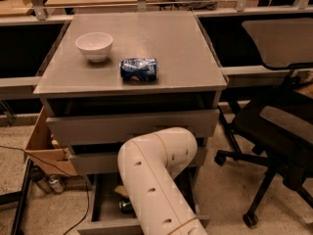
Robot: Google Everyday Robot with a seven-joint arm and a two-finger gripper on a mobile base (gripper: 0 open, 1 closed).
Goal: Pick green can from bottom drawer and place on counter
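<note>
The bottom drawer (103, 210) is pulled open under the cabinet. My white arm (156, 180) reaches down into it and covers most of its inside. A small dark green shiny can (125, 205) shows on the drawer floor at the arm's left edge. A tan object (121, 190) lies just behind it. My gripper is hidden behind the arm, down inside the drawer. The grey counter (166, 43) is the cabinet's top slab.
A white bowl (94, 45) and a blue-and-white can (139, 69) lying on its side sit on the counter. A cardboard box (44, 148) and bottles (49, 182) are on the floor at left. A black office chair (279, 131) stands at right.
</note>
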